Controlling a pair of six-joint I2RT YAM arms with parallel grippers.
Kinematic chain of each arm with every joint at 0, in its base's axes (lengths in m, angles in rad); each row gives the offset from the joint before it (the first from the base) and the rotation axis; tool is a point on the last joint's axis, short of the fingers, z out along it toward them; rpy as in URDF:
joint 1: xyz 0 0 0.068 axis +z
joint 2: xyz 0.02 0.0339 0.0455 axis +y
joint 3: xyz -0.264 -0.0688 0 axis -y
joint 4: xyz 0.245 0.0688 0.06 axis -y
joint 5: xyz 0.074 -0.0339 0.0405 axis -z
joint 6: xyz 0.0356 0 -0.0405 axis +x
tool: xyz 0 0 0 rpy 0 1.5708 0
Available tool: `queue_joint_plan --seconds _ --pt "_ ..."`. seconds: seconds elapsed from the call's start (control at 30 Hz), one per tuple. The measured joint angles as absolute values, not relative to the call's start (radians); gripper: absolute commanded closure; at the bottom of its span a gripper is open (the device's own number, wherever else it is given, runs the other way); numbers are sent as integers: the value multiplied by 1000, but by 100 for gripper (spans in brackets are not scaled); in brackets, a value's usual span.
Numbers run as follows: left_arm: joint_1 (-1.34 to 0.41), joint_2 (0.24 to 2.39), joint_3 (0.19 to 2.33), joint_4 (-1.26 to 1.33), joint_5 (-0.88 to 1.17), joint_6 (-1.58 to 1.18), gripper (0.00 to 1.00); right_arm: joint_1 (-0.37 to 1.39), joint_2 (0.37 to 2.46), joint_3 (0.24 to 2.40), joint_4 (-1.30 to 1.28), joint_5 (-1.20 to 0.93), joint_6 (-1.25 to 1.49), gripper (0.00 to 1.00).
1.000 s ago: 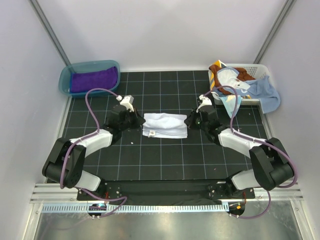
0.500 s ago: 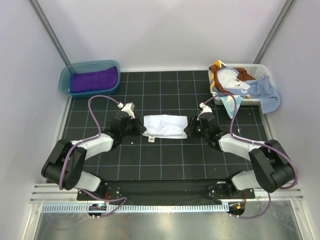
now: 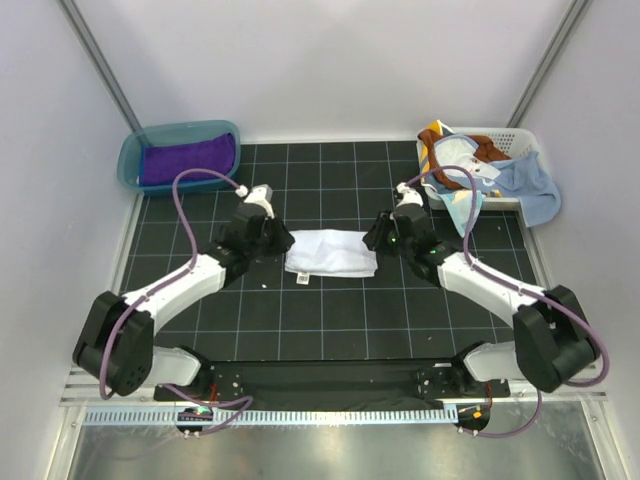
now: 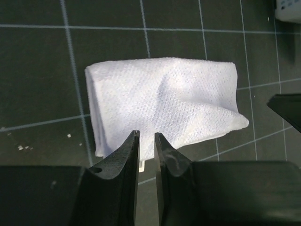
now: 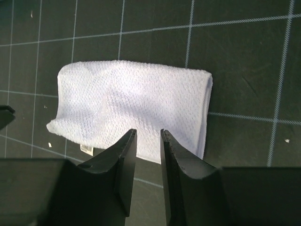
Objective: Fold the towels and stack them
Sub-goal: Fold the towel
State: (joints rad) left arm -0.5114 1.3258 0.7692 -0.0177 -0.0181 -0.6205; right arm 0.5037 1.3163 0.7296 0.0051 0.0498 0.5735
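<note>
A folded white towel (image 3: 330, 253) lies flat on the black grid mat; it also shows in the left wrist view (image 4: 164, 103) and the right wrist view (image 5: 136, 108). My left gripper (image 3: 275, 238) hovers just above its left end, jaws slightly apart and empty (image 4: 146, 134). My right gripper (image 3: 377, 238) hovers just above its right end, jaws slightly apart and empty (image 5: 148, 132). A folded purple towel (image 3: 187, 158) lies in the teal tub (image 3: 130, 165). Light blue (image 3: 525, 185) and orange-brown (image 3: 487, 148) towels hang out of the white basket (image 3: 512, 135).
The teal tub stands at the back left corner of the mat and the white basket at the back right. A small label tag (image 3: 303, 279) sticks out at the white towel's near edge. Grey walls close in both sides.
The white towel has gone from bunched to lying flat. Both grippers dipped towards its ends, then drew back and up a little, with nothing in them now.
</note>
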Motion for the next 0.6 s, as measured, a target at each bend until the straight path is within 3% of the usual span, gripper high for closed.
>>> queue_joint_plan --seconds 0.17,0.37,0.6 --pt "-541 1490 849 -35 -6 -621 84 509 1445 778 4 47 594 68" --pt "-541 1618 850 -112 -10 -622 91 515 1480 682 19 28 633 69" --pt "-542 1647 864 -158 -37 -625 90 516 1482 636 29 16 654 70"
